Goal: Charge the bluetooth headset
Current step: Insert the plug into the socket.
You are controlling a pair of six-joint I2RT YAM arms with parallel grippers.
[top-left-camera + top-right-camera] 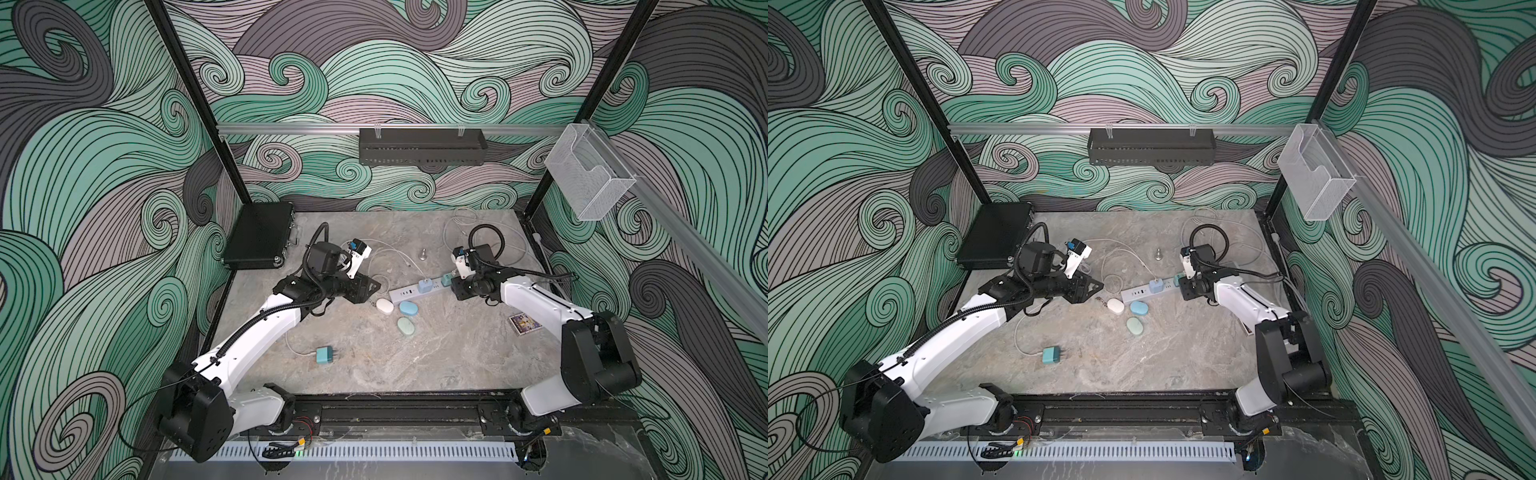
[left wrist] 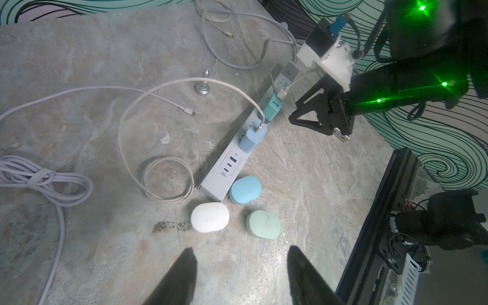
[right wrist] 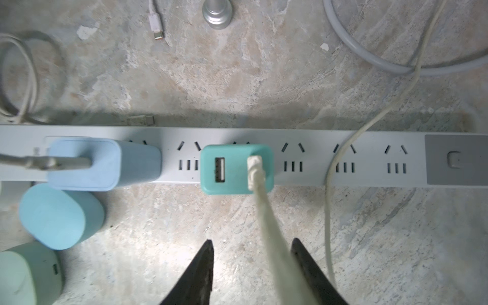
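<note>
White headset case (image 2: 210, 217): light, smooth, likely slippery; take across narrow sides; left fingers (image 2: 182, 280) apart; right fingers (image 3: 200, 272) apart, astride limp cable (image 3: 265, 211).

- Probably a robotics lab cell; only the booth shows.
- Printed wave-pattern walls (image 1: 83, 166) enclose a stone-look table (image 1: 436, 357).
- Black posts (image 1: 200, 104); left arm (image 1: 266, 328) and right arm (image 1: 536, 299) bolted to a base track (image 1: 395, 411).

Green case (image 3: 25, 274) half out of frame
</note>
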